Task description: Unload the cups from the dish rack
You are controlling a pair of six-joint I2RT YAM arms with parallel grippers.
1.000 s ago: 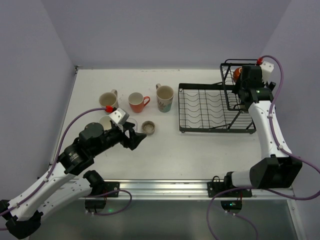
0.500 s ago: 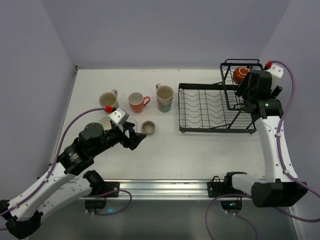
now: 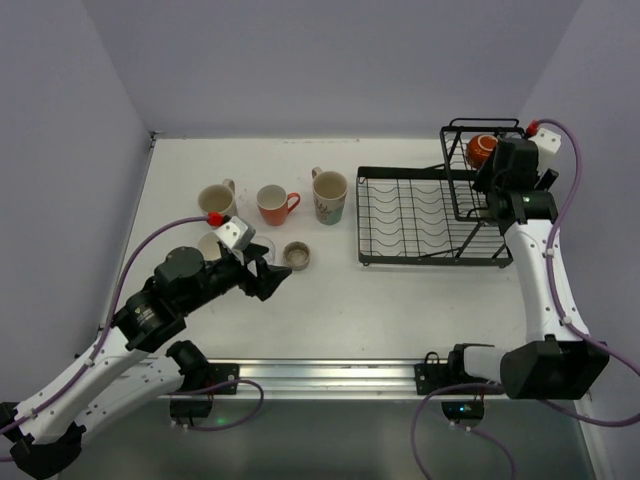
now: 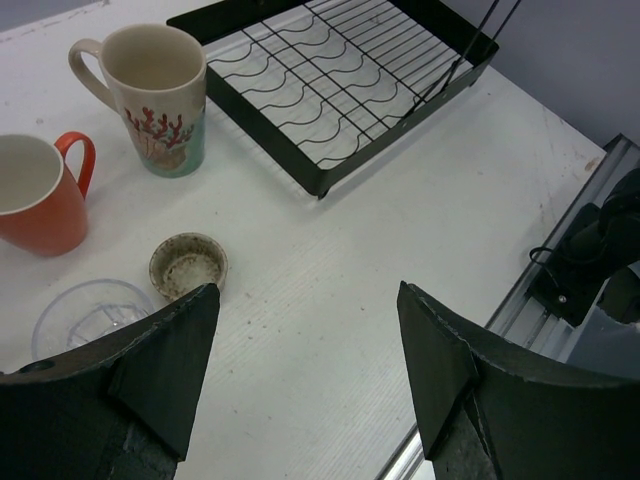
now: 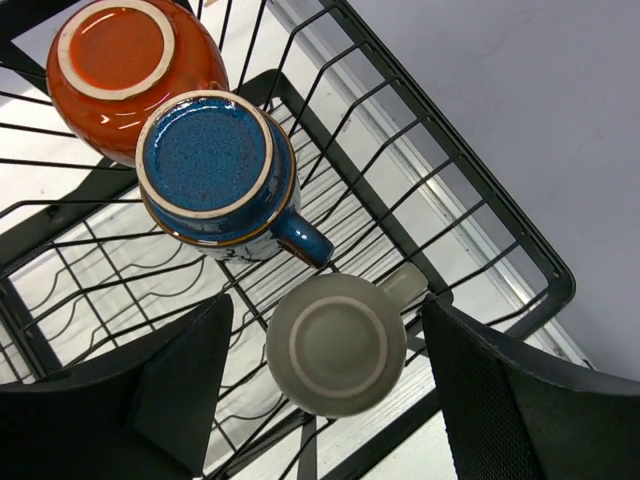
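Farthest left of the dish rack (image 3: 430,172), our left gripper (image 4: 305,370) hangs released over the surface (image 3: 400,300), with nothing between its fingers. Just beyond it, still well left of the rack, stand the cups we count as unloaded. They are a cream mug (image 3: 215,200), an orange-red mug (image 4: 35,195), a clear glass (image 4: 90,310), a small beige cup (image 4: 188,265) and, nearest the rack, a patterned mug (image 4: 160,95). What looks like one more pale cup (image 3: 210,243) is partly hidden by the left arm, so we cannot be sure of it.

The rack's flat tray (image 4: 330,100) holds no cups that we can see. What remains sits in the raised basket (image 3: 482,122) at the rack's right end, all upside down: an orange-red cup (image 5: 125,70), a blue cup (image 5: 215,175) touching it, and a grey-beige cup (image 5: 338,345) just beside the blue cup's handle.

Our right gripper (image 5: 328,300) is over that basket. Its jaws are spread on either side of the grey-beige cup with a gap on each side, so it grasps nothing yet.

We judge the job about two-thirds done: the tray is cleared and three cups in the basket are left. The grey-beige cup looks like the next one to grasp.
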